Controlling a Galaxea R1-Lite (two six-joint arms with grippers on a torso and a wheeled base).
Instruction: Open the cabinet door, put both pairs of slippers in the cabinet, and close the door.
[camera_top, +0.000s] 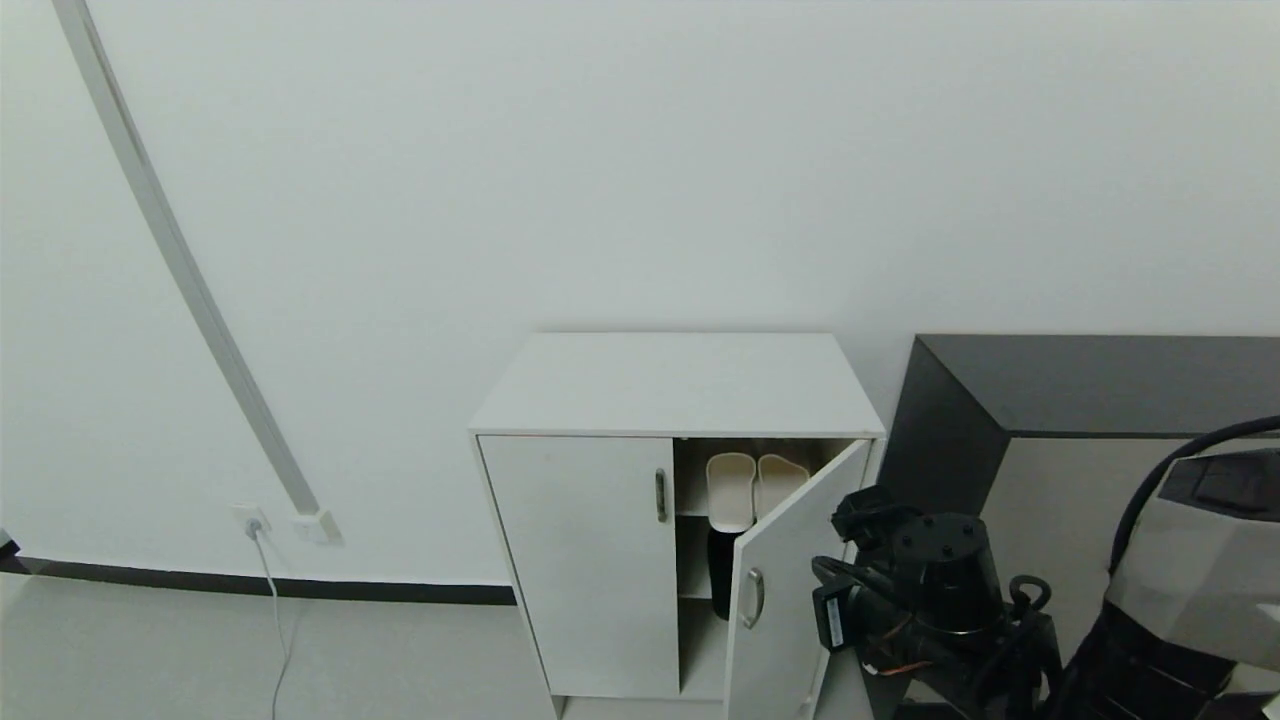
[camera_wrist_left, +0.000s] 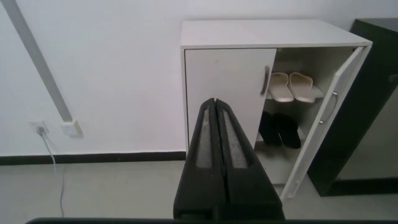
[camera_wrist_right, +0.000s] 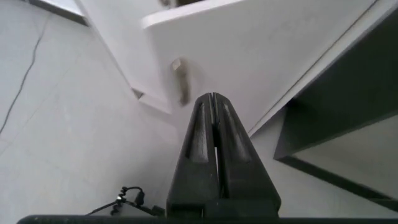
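Cabinet (camera_top: 680, 385) stood with its right door (camera_top: 790, 600) ajar. Beige slippers (camera_top: 731, 490) lay on the upper shelf, black slippers (camera_wrist_left: 280, 129) on the shelf below. Left pincer (camera_wrist_left: 215, 104) and right pincer (camera_wrist_right: 213, 98) were both narrow, fingers together, holding nothing. Right pincer was near the door handle (camera_wrist_right: 180, 81).

On your left a grey cable duct (camera_top: 180, 250) runs slantwise down the white wall (camera_top: 640, 150) to a small box (camera_top: 318, 527). A socket (camera_top: 250, 520) sits just beside it, its pale cable (camera_top: 280, 620) hanging to the floor (camera_top: 120, 650). A black skirting strip (camera_top: 300, 587) lines the wall's foot. At your right stands a dark unit (camera_top: 1100, 380).
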